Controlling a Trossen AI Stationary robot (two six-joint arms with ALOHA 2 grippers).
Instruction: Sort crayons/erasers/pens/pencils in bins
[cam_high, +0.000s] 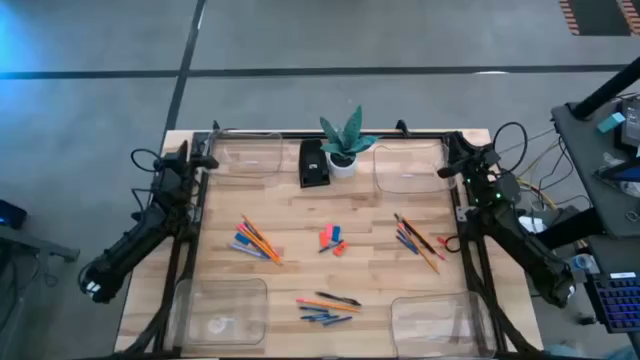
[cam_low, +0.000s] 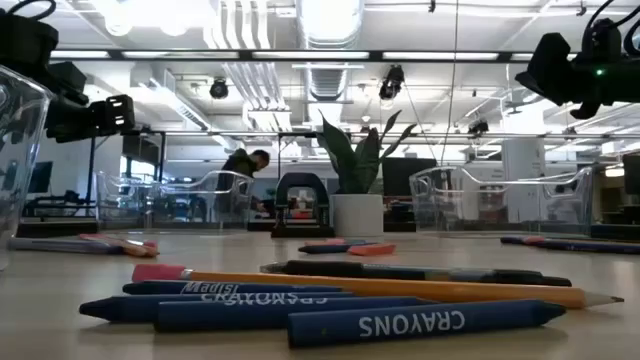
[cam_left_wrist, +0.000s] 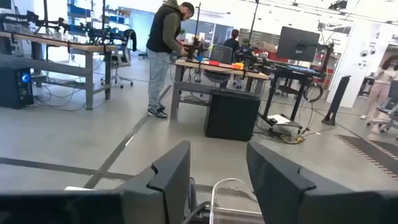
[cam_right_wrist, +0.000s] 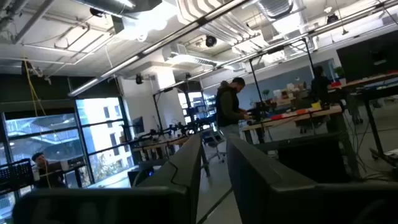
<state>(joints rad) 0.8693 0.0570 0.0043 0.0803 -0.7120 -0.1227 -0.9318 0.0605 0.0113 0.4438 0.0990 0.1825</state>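
Blue crayons (cam_low: 420, 322), an orange pencil (cam_low: 380, 287) and a dark pen (cam_low: 400, 270) lie flat in a pile near the table's near edge (cam_high: 328, 305). Red-pink and blue erasers (cam_high: 332, 240) lie at the centre. Mixed piles of sticks lie left (cam_high: 255, 240) and right (cam_high: 415, 240). Clear bins stand at the corners: far left (cam_high: 240, 158), far right (cam_high: 410, 165), near left (cam_high: 222, 310), near right (cam_high: 440, 320). My left gripper (cam_left_wrist: 217, 180) is open, raised at the far left corner (cam_high: 200, 158). My right gripper (cam_right_wrist: 213, 168) is open, raised at the far right corner (cam_high: 460, 165).
A small black box (cam_high: 314, 163) and a potted plant (cam_high: 345, 140) stand at the middle of the far edge, between the two far bins. Bare wood lies between the piles. A person stands at a workbench (cam_left_wrist: 165, 56) in the room beyond the table.
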